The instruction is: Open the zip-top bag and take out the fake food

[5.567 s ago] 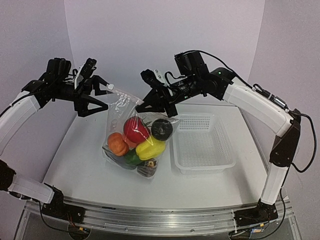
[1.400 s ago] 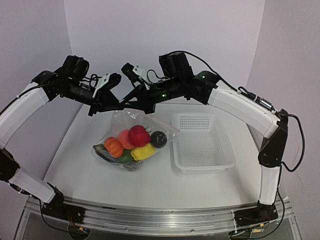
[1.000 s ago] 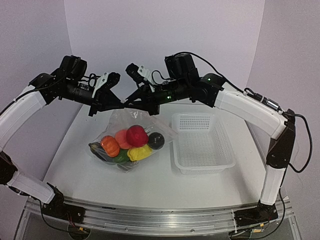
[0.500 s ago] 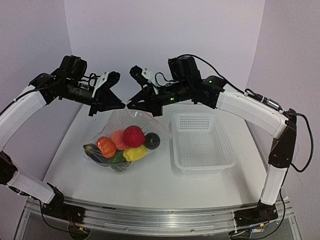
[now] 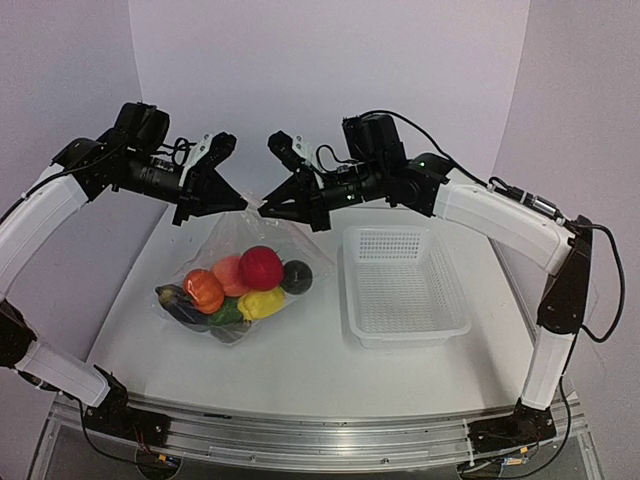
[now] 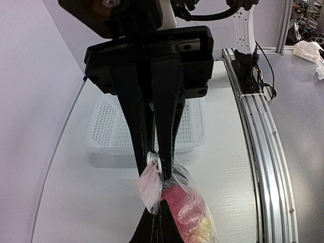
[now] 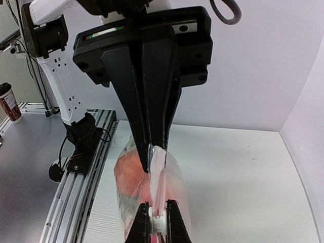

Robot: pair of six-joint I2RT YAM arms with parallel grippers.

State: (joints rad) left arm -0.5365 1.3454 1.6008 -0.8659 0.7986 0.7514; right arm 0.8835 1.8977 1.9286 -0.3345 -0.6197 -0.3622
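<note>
The clear zip-top bag [image 5: 232, 238] hangs by its top edge between my two grippers, and its lower part hangs above the table. Inside it is the fake food [image 5: 236, 288]: red, orange, peach, yellow, green and dark pieces. My right gripper is shut on the bag's white zip slider [image 6: 152, 158]. In the left wrist view the right gripper has the bag [image 6: 188, 207] just below its tips. My left gripper meets it tip to tip. That gripper [image 7: 155, 160] is shut on the bag's top strip [image 7: 162, 164].
A white mesh basket [image 5: 405, 300] stands on the table to the right of the bag, with nothing in it. The white table [image 5: 300, 360] runs to a metal rail at the near edge, and pale walls close the back and sides.
The bag's lower part with the food has swung left above the table. Both grippers are now shut at its top edge, and their tips have drawn a little apart.
</note>
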